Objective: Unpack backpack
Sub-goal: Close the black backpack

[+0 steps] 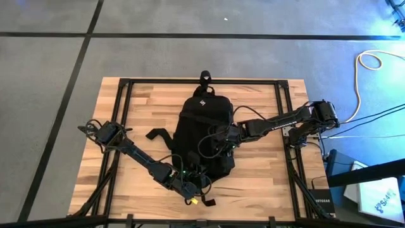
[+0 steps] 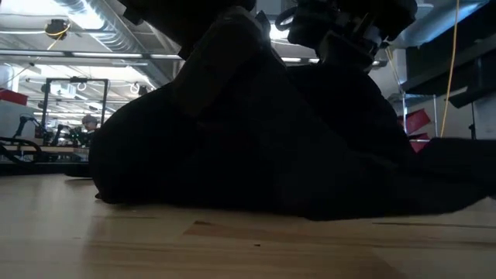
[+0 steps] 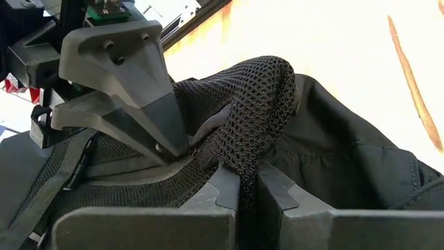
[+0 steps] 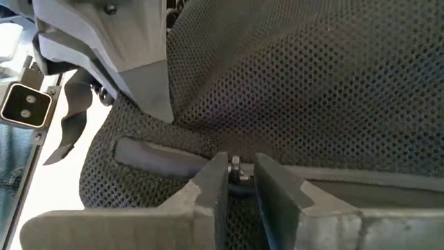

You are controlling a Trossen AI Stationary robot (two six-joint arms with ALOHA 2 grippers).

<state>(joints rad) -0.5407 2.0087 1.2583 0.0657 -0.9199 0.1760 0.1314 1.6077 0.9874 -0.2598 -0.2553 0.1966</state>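
Observation:
The black backpack (image 1: 202, 126) lies flat on the middle of the wooden table, its top loop handle (image 1: 204, 77) toward the far edge. In the low view the backpack (image 2: 256, 155) is a dark mound filling the frame. My left gripper (image 1: 190, 187) is at the backpack's near end, shut on its black mesh fabric (image 3: 263, 104). My right gripper (image 1: 223, 144) is over the backpack's middle, coming from the right, partly open around a small metal zipper pull (image 4: 236, 167). The two grippers stand close together; each shows in the other's wrist view. My left gripper pinches a raised fold of the mesh fabric (image 3: 251, 163) between its two fingers. The fold stands up past the fingertips and bends over; the rest of the backpack lies on the table. My right gripper has the zipper pull (image 4: 236, 167) between its two fingertips, at the seam where the mesh panel meets a smooth band. The fingers slant down from the table's right side. The pull stays against the backpack's surface.
A black strap (image 1: 158, 134) trails from the backpack toward the table's left. Black frame rails (image 1: 126, 114) run along the table's sides. Bare wood (image 1: 145, 101) shows left and right of the backpack. A yellow cable (image 1: 364, 69) lies on the floor at the right.

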